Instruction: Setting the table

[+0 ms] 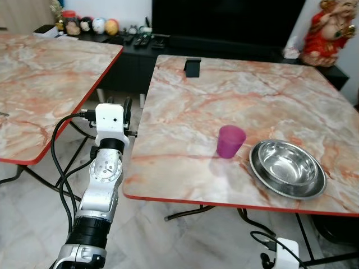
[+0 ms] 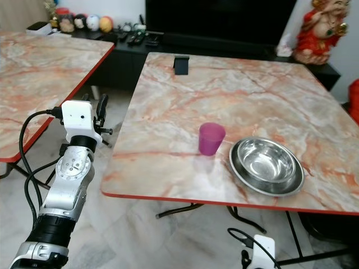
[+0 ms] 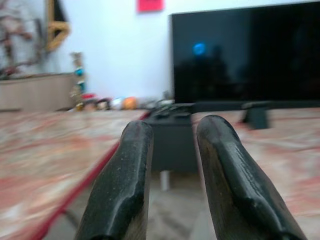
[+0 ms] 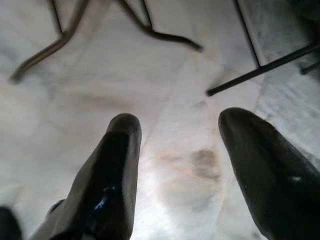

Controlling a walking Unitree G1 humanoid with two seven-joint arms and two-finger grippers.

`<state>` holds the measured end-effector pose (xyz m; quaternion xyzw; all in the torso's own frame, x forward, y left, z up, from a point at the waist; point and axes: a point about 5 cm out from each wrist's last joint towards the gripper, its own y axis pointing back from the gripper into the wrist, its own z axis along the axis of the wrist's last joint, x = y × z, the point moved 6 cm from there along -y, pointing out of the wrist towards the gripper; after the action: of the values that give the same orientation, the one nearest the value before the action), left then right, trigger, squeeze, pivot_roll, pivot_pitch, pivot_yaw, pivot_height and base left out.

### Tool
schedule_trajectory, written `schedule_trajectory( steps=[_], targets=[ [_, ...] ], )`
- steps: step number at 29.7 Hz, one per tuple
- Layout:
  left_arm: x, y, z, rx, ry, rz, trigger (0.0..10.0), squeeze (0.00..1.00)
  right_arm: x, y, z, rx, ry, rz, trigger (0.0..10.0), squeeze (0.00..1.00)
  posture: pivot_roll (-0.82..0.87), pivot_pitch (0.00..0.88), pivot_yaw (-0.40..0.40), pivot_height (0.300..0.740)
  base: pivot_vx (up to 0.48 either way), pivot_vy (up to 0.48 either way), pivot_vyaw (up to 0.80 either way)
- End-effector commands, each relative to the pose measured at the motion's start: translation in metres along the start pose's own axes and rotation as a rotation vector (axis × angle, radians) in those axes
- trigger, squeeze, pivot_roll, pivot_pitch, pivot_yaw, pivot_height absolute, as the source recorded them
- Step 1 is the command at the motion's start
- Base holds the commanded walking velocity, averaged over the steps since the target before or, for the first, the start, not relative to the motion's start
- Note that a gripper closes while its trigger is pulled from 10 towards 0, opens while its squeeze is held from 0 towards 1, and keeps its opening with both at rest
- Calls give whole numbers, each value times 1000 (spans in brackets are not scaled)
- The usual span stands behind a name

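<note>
A translucent purple cup stands upright near the front of the marble-patterned table. Just to its right sits an empty steel bowl. My left arm is raised in the gap left of this table. Its left gripper is higher than the table's left edge, well left of the cup. In the left wrist view the left gripper is open with a narrow gap and nothing in it. My right arm hangs low below the table's front edge. The right gripper is open over the floor and holds nothing.
A second marble table stands to the left, across a narrow gap. A small black stand sits at the near table's far edge. Behind are a dark TV, a low cabinet with remotes and a red statue. Metal table legs cross the tiled floor.
</note>
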<state>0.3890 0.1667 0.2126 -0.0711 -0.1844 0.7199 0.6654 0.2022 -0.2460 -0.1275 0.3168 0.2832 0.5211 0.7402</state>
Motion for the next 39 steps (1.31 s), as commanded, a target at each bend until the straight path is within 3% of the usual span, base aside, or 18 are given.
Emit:
schedule_trajectory(
  steps=[1, 14, 24, 35, 39],
  targets=[
    [-2, -2, 8, -22, -6, -3, 10000, 0, -3, 0, 2, -1, 8, -6, 10000, 0, 128, 0, -88, 707, 0, 304, 0],
    [-6, 2, 5, -10, -3, -17, 10000, 0, -4, 0, -1, 7, 33, -12, 10000, 0, 132, 0, -90, 707, 0, 301, 0],
    [-4, 4, 3, -5, -7, -14, 10000, 0, -4, 0, -3, 13, 51, -10, 10000, 0, 140, 0, -91, 707, 0, 0, 0],
    [9, 1, 5, -10, -30, 12, 10000, 0, -2, 1, -4, 16, 54, 0, 10000, 0, 150, 0, -92, 707, 0, 0, 0],
    [8, -1, 7, -13, -31, 11, 10000, 0, -2, 0, -2, 13, 51, 1, 10000, 0, 146, 0, -91, 707, 0, 480, 0]
  ],
)
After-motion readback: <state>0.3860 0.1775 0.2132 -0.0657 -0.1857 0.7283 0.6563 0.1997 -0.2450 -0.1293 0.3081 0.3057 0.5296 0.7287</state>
